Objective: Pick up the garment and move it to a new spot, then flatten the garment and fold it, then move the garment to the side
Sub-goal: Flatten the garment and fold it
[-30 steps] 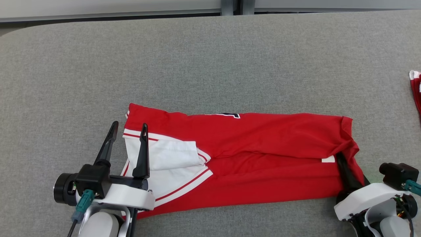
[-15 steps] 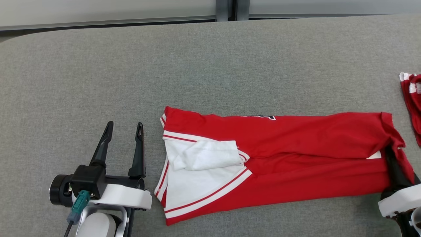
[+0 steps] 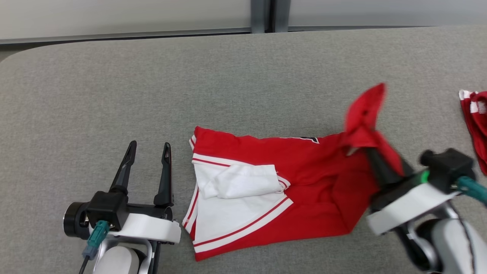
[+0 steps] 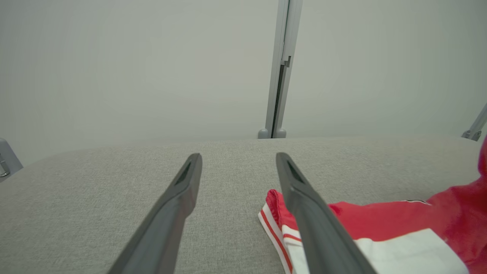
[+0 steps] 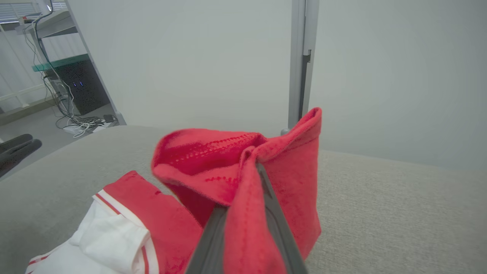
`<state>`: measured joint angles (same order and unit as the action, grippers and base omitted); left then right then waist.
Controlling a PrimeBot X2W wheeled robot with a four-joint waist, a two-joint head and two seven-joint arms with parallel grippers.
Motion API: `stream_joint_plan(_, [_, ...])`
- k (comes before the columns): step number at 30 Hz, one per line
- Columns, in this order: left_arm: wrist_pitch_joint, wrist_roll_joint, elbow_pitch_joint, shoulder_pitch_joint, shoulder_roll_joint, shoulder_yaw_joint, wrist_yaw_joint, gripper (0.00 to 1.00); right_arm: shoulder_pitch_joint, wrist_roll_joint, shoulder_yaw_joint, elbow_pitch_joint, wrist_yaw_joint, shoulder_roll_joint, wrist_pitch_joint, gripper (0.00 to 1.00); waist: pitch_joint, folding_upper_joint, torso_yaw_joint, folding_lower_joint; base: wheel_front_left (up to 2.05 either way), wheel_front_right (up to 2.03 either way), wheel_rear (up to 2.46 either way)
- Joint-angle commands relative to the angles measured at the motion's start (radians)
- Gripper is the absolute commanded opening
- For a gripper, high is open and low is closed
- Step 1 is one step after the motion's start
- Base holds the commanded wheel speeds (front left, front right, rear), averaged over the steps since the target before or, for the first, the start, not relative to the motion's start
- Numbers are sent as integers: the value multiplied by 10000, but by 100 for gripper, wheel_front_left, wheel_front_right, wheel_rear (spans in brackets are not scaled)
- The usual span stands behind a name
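The red garment (image 3: 274, 186) lies on the near middle of the grey counter (image 3: 114, 83), its long axis running left to right. Its left end, with the white panel (image 3: 228, 213) and striped trim, lies flat. Its right end is raised off the counter, pinched in the right tool (image 3: 367, 150), which is clenched on a bunch of red cloth that stands up above it. In the right wrist view the cloth drapes over both fingers (image 5: 208, 243).

The left tool (image 3: 149, 144) sits just left of the garment's left edge, apart from it, spread wide and holding nothing.

The fold appears to be the step in hand. The held end would need to go left along the long axis, over the flat part, toward the trimmed end. The right arm has the cloth; the left is nearer the flat end and could pin it. Another red cloth (image 3: 473, 121) lies at the right edge, well apart.
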<state>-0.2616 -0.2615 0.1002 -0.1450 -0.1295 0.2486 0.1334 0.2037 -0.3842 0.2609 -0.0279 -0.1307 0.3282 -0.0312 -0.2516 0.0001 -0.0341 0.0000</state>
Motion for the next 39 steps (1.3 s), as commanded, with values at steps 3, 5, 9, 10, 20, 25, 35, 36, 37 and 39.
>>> stream_joint_plan(3, [-39, -43, 35, -165, 26, 23, -47, 100, 473, -177, 1055, -145, 0, -443, -237, 0, -47, -1, -252, 0, 0, 0, 0])
stream_joint_plan(5, [-40, -41, 84, -213, 84, 56, -70, 100, 672, -408, 1759, 127, 0, -854, -296, 0, -70, -1, -409, 0, 0, 0, 0])
stream_joint_plan(9, [-40, -59, 124, -315, 217, 88, -99, 100, 1065, -790, 2877, 962, 0, -1695, -127, 0, -196, -1, -733, 0, 0, 0, 0])
stream_joint_plan(10, [-40, -56, 119, -341, 242, 90, -112, 100, 1190, -825, 3077, 1209, 0, -1857, -68, 0, -242, -1, -792, 0, 0, 0, 0])
stream_joint_plan(20, [-40, 87, 229, -489, 425, 52, -260, 100, 2338, -1614, 4636, 4034, 0, -2712, 991, 100, -533, -1, -1098, 0, 0, 0, 0])
stream_joint_plan(25, [-40, 145, 261, -430, 473, -62, -277, 100, 2789, -1753, 5171, 4006, 0, -2744, 1825, 100, -519, -1, -1000, 0, 0, 0, 0])
stream_joint_plan(35, [-39, 279, 320, -250, 469, -306, -321, 100, 2703, -1400, 3401, 2653, 0, -2133, 2801, 100, -237, -1, -562, 0, 0, 0, 0])
stream_joint_plan(36, [-41, 292, 327, -233, 450, -341, -321, 100, 2564, -1284, 3011, 2539, 0, -2004, 2800, 100, -206, -1, -515, 0, 0, 0, 0])
stream_joint_plan(37, [-39, 300, 346, -209, 430, -365, -326, 100, 2402, -1160, 2613, 2468, 0, -1847, 2799, 100, -161, -1, -469, 0, 0, 0, 0])
stream_joint_plan(39, [-41, 311, 355, -153, 381, -423, -357, 100, 2017, -901, 1753, 2296, 0, -1547, 2797, 100, -83, -1, -393, 0, 0, 0, 0])
